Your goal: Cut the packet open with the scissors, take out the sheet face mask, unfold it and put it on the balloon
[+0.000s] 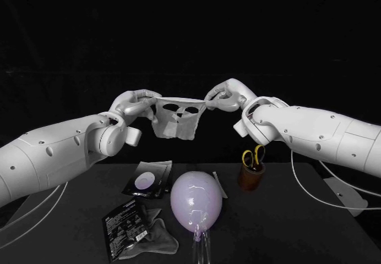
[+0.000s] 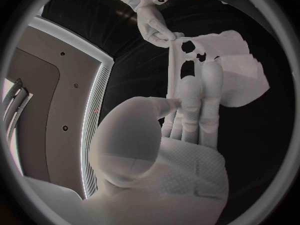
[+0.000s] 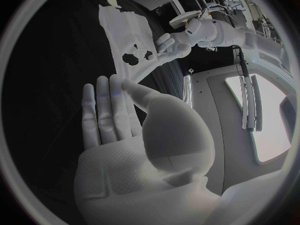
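Above table (image 1: pixel 305 223), left robot hand (image 1: pixel 136 103) and right robot hand (image 1: pixel 226 94) pinch mask (image 1: pixel 179 119).

The white mask (image 1: pixel 179 116) hangs unfolded at 12 o'clock, high over the table, with its eye and mouth holes showing. The left hand (image 1: pixel 136 104) and right hand (image 1: pixel 226 94) pinch its top corners. The pale lilac balloon (image 1: pixel 196 202) lies at centre, knot toward 6. Yellow-handled scissors (image 1: pixel 253 157) stand handles-up in a cup (image 1: pixel 251 179) at its 2 o'clock. The black packet (image 1: pixel 148 179) lies flat at 10, and a printed black piece (image 1: pixel 127 220) at 8.
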You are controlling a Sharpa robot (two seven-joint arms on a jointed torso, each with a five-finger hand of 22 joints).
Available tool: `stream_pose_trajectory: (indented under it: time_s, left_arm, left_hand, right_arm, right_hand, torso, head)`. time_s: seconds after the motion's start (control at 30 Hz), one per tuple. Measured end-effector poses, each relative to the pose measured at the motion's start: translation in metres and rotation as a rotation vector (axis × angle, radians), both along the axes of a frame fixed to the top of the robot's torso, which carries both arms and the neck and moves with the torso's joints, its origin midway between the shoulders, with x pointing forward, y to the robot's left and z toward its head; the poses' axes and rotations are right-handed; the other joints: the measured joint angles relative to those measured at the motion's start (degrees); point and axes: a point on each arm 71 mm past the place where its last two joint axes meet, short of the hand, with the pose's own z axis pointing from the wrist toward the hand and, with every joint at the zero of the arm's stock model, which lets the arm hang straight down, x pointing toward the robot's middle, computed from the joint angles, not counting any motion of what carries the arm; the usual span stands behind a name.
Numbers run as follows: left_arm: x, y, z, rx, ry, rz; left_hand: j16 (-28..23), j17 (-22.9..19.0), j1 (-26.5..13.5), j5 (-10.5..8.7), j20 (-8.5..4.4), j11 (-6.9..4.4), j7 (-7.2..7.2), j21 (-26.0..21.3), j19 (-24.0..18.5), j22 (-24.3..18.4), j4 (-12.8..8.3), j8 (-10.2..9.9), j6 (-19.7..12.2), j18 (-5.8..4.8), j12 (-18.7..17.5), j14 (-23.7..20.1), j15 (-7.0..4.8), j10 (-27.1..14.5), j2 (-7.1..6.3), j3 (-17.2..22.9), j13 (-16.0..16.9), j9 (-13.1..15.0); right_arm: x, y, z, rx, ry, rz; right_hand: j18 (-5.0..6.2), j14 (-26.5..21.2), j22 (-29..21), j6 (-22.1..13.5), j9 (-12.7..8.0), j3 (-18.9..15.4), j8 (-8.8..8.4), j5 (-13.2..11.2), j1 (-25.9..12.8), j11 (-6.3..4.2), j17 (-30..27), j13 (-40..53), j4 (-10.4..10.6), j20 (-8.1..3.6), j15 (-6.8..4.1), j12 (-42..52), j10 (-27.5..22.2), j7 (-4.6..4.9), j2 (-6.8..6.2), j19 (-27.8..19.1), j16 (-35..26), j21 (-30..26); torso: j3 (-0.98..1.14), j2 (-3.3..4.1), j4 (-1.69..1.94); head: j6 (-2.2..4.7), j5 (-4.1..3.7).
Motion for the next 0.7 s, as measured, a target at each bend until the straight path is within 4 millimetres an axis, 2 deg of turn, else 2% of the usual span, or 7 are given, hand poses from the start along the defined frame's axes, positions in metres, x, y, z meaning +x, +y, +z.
stream_pose_trajectory:
  time_s: [0.07,0.13,0.27,0.3,0.37,0.53,0.7]
  left_arm:
    - [0.0,0.001,0.0,0.009,-0.014,0.009]
    - [0.0,0.002,0.001,0.015,-0.025,0.017]
    - [0.0,0.004,0.001,0.025,-0.047,0.035]
    - [0.0,0.005,0.0,0.027,-0.05,0.038]
    - [0.0,0.005,-0.001,0.032,-0.057,0.045]
    - [0.0,0.003,-0.004,0.041,-0.068,0.055]
    - [0.0,0.002,-0.005,0.048,-0.079,0.062]
  left_hand:
    - [-1.4,-0.5,0.0,0.0,0.55,0.54,0.02,-1.8,-4.4,-1.3,-0.3,-1.0,0.8,-0.01,-0.6,-5.7,0.86,-0.5,0.0,-0.3,0.0,-0.2]
    - [-3.9,-1.3,0.5,0.0,1.28,1.46,0.03,-3.5,-10.1,-1.6,-0.8,-1.7,1.8,-0.02,-1.4,-14.1,2.24,-1.4,-0.49,-0.8,-0.1,-0.2]
    - [-5.7,-1.8,0.7,0.01,2.46,3.12,0.48,-5.2,-21.1,-0.8,-1.8,-4.0,3.1,-2.17,-2.3,-26.9,4.93,-3.0,-0.33,-2.5,-0.1,-0.2]
    - [-6.9,-2.3,0.7,0.01,2.98,3.56,0.54,-6.5,-23.9,-1.1,-1.7,-4.3,3.2,-3.19,-2.5,-29.9,5.55,-3.1,-0.27,-2.6,-0.1,-0.2]
    - [-9.9,-3.8,0.7,0.01,5.2,4.48,0.78,-11.1,-31.1,-3.1,-1.7,-4.9,3.4,-4.46,-2.9,-36.7,7.31,-4.2,-0.27,-2.6,-0.1,-0.2]
    - [-11.9,-5.3,0.9,0.01,9.8,5.34,1.02,-18.4,-38.9,-6.9,-1.7,-5.3,3.6,-4.45,-3.2,-45.2,9.31,-7.6,-0.05,-2.6,0.0,-0.2]
    - [-13.1,-6.3,0.9,0.01,10.91,6.44,1.06,-25.7,-46.4,-11.3,-1.9,-5.9,3.7,-4.46,-3.2,-53.8,11.06,-11.6,-0.05,-2.5,0.1,-0.2]
  right_arm:
    - [-0.002,-0.002,0.001,0.032,0.014,0.003]
    - [-0.004,-0.003,0.002,0.057,0.023,0.007]
    - [-0.007,-0.006,0.006,0.102,0.037,0.014]
    - [-0.008,-0.006,0.007,0.11,0.038,0.015]
    - [-0.008,-0.007,0.009,0.127,0.041,0.017]
    - [-0.01,-0.007,0.014,0.156,0.044,0.021]
    - [-0.011,-0.006,0.018,0.175,0.044,0.027]
  right_hand:
    - [-0.01,0.0,0.0,0.0,0.0,0.0,0.0,0.0,0.0,0.01,0.0,0.0,0.0,0.0,0.0,0.0,0.0,0.0,0.0,0.0,0.0,0.0]
    - [-0.02,0.0,0.0,0.0,0.0,0.0,0.0,0.0,0.0,0.01,0.0,0.0,0.0,0.0,0.0,0.0,0.0,0.01,0.0,0.0,0.0,0.0]
    - [0.55,0.0,0.0,-0.1,0.0,0.0,0.0,0.0,0.0,0.04,0.0,0.0,0.0,0.0,0.0,0.0,0.0,0.0,0.0,0.0,0.0,0.0]
    - [0.56,0.0,0.0,-0.1,0.0,0.0,-0.01,0.0,0.0,0.09,0.0,0.0,0.0,0.0,0.0,0.0,0.1,0.0,-0.01,0.0,0.0,0.0]
    - [0.56,0.0,0.0,-0.1,0.0,0.0,-0.01,0.0,-0.1,0.09,0.0,0.0,0.0,0.0,0.0,0.0,0.1,-0.05,-0.08,0.0,0.0,0.0]
    - [0.56,0.0,0.1,-0.2,0.0,0.0,-0.04,0.0,-0.1,0.1,0.0,0.0,0.0,0.0,0.0,0.0,0.1,-0.04,-0.06,0.0,0.0,0.0]
    - [0.55,0.0,0.1,-0.2,0.0,0.0,-0.06,-0.1,-0.1,0.1,0.0,0.0,0.0,0.0,0.0,0.0,0.1,0.0,-0.06,0.0,0.0,0.0]
  torso:
    - [0.0,-0.01,0.0]
    - [0.01,-0.01,-0.01]
    - [0.01,-0.01,-0.04]
    - [0.01,-0.01,-0.04]
    - [0.02,-0.01,-0.07]
    - [0.04,-0.02,-0.09]
    - [0.03,-0.02,-0.08]
  head:
    - [0.01,0.06]
    - [0.01,0.12]
    - [0.0,0.14]
    - [0.01,0.14]
    - [0.01,0.09]
    - [0.03,-0.01]
    - [0.01,-0.03]
